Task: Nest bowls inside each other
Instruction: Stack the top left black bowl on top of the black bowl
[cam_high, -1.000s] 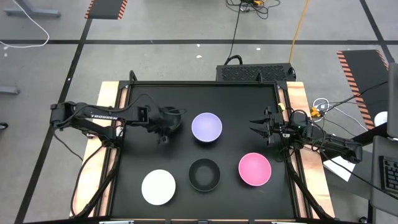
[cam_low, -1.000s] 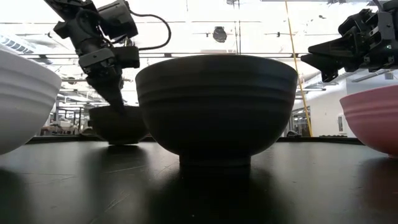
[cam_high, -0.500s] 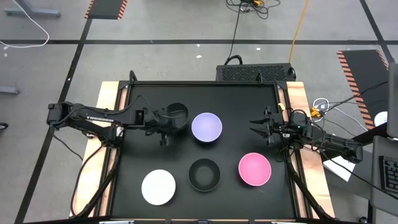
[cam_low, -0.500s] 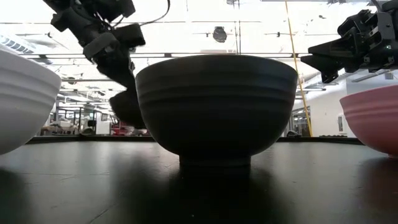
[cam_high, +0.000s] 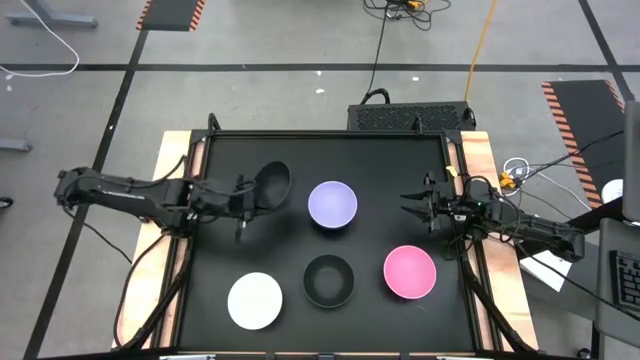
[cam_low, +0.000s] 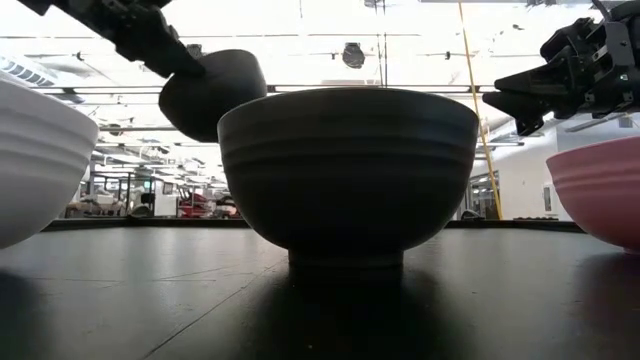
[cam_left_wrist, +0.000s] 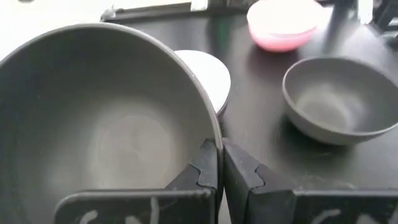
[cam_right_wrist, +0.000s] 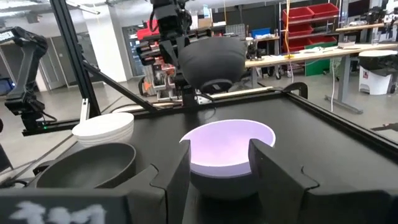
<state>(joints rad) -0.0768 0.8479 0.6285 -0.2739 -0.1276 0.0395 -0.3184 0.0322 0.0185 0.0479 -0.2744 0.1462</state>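
My left gripper (cam_high: 252, 196) is shut on a black bowl (cam_high: 273, 180), which is in the air over the table's far left. It shows high in the low view as the tipped black bowl (cam_low: 210, 92). A lavender bowl (cam_high: 332, 204) stands on its foot mid-table. Toward the near edge stand a white bowl (cam_high: 254, 300), a second black bowl (cam_high: 329, 280) and a pink bowl (cam_high: 410, 272). My right gripper (cam_high: 412, 207) waits open at the right edge, level, facing the lavender bowl (cam_right_wrist: 230, 149). My left gripper pinches the black bowl's rim (cam_left_wrist: 214, 138), with one finger (cam_left_wrist: 205, 167) inside the bowl and the other outside its wall. The fingers come from the table's left, slanting down. The bowl is lifted clear of the table and tilted, its mouth turned toward the left arm.
The black tabletop has a raised frame (cam_high: 330, 134) around it and wooden strips along the left and right sides. Bare table lies between the held bowl and the white bowl. Cables and a black box (cam_high: 412, 116) lie on the floor beyond the far edge.
My left gripper, shut on the black bowl's rim, has raised the bowl off the table and drawn back toward the left edge. It has also tipped up, so the bowl went from standing upright to hanging tilted in the air. My right arm kept still.
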